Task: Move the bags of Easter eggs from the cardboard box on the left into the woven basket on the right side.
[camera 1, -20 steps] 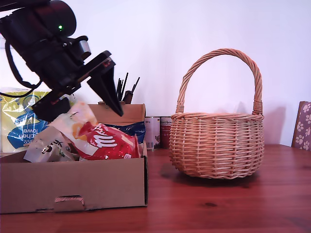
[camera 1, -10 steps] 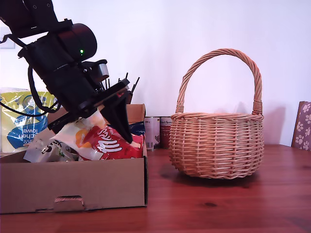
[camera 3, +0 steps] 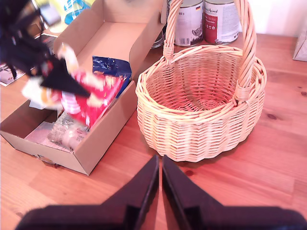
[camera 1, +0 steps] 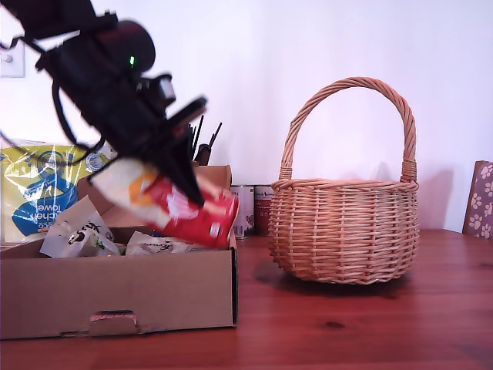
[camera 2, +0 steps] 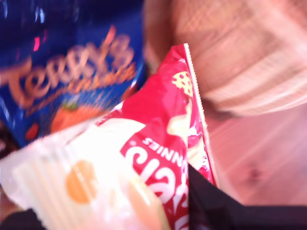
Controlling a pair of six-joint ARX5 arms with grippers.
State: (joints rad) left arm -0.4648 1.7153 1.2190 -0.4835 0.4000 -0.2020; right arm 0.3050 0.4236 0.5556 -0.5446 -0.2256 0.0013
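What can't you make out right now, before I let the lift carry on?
- My first pincer's fingertips: hidden by the red bag in the first wrist view.
- Red bag's lettering: motion-blurred in the exterior view.
- Cardboard box floor: screened by its front wall in the exterior view.
- Second arm: outside the exterior view.
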